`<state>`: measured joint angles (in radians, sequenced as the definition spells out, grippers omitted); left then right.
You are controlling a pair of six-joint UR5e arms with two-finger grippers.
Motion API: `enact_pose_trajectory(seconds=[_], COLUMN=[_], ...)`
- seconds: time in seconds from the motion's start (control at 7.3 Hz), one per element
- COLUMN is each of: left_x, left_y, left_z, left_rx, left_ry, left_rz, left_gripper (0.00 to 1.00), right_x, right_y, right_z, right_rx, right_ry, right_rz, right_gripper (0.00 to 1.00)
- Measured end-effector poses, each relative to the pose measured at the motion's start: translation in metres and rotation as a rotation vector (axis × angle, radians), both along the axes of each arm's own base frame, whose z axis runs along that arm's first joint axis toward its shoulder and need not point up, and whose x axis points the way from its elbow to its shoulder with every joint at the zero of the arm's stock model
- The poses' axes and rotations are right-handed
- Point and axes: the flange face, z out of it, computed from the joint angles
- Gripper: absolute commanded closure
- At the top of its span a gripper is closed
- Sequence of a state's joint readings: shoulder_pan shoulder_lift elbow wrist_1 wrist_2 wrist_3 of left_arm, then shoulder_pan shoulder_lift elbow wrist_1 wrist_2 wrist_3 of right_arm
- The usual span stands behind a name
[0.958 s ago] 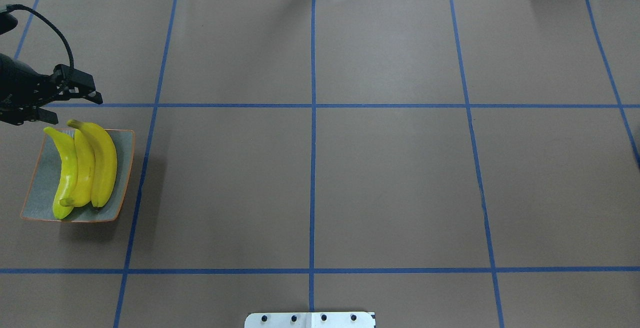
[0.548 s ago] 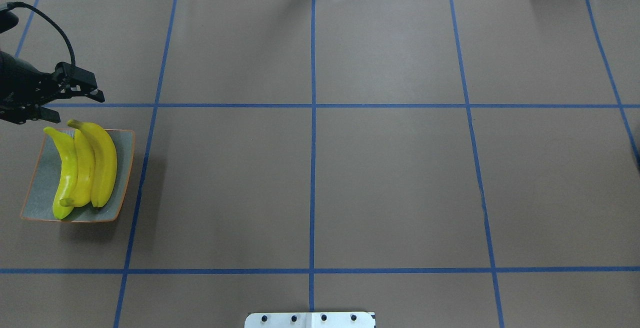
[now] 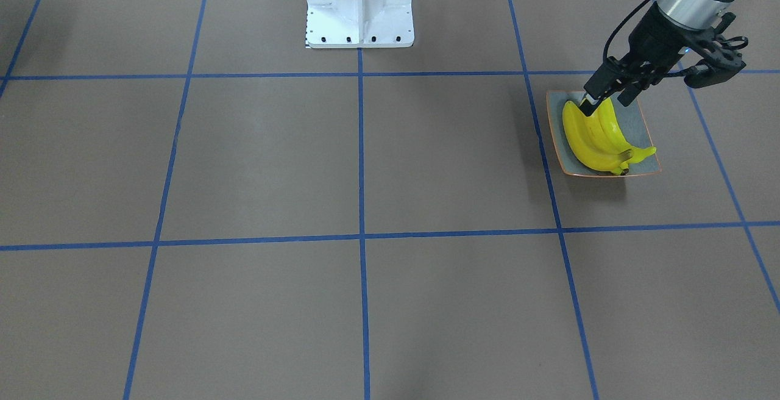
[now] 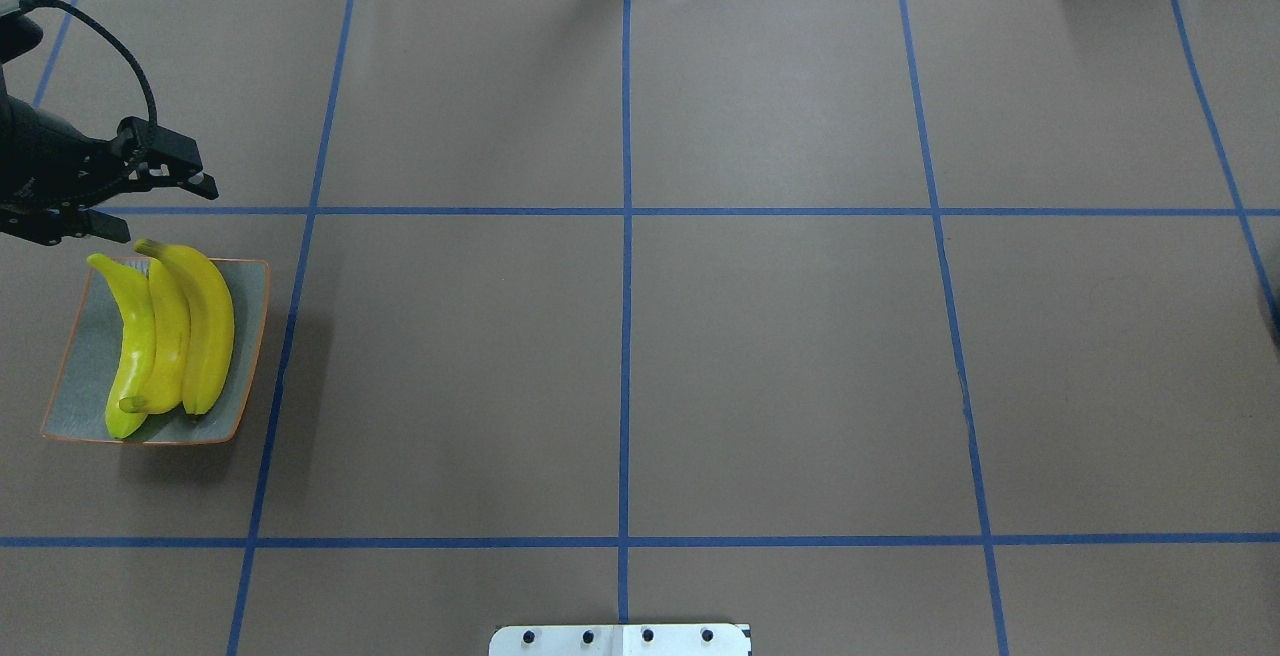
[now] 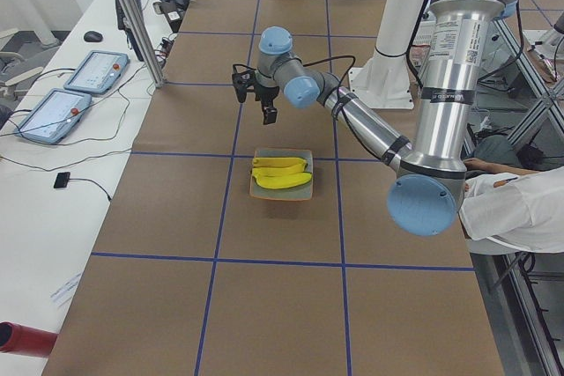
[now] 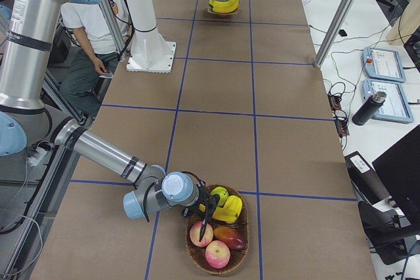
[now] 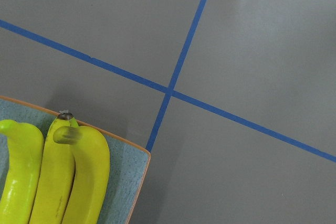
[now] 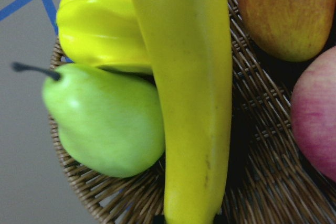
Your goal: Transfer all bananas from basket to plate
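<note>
Three yellow bananas lie side by side on the square grey-green plate at the table's left end; they also show in the front view and the left wrist view. My left gripper is open and empty, hovering just beyond the plate's far edge. A fourth banana lies in the wicker basket at the table's right end. My right gripper reaches down into the basket over that banana; it is shut on the banana.
The basket also holds a green pear, a ribbed yellow fruit, two apples and a reddish fruit. The robot's white base stands at the table's near edge. An operator sits behind the robot.
My left gripper has drifted a little away from the plate toward the table's far side, staying open. The bananas and plate have not moved.
</note>
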<state>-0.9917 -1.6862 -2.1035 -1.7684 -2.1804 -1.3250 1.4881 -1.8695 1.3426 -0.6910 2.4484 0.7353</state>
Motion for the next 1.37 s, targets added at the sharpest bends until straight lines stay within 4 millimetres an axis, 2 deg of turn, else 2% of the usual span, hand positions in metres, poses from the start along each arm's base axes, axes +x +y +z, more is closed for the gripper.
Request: enact_pose_trajectory(seconds=[0.55,0.82,1.1,1.37], left_x=[0.005,0.016,0.032,0.05], left_y=[-0.001,-0.012,-0.029,-0.044], left_z=[-0.021,-0.049,-0.089,-0.118], left_rx=[-0.035,-0.045,-0.04,-0.011], left_ry=[0.05,0.094,0.147,0.202], left_rz=[-0.013,-0.038,-0.057,-0.06], left_gripper=[0.0,0.0,0.0,0.0], right_x=[0.037,0.045,0.038,0.014], right_y=[-0.02,-0.026,-0.038,-0.059], right_z=[-0.047,-0.075,-0.112,-0.157], right_rx=[0.07,0.128,0.191,0.237], right_ry=[0.035,0.045,0.05,0.051], right_rz=[-0.007,-0.012,-0.035,-0.096], right_gripper=[1.0,1.0,1.0,1.0])
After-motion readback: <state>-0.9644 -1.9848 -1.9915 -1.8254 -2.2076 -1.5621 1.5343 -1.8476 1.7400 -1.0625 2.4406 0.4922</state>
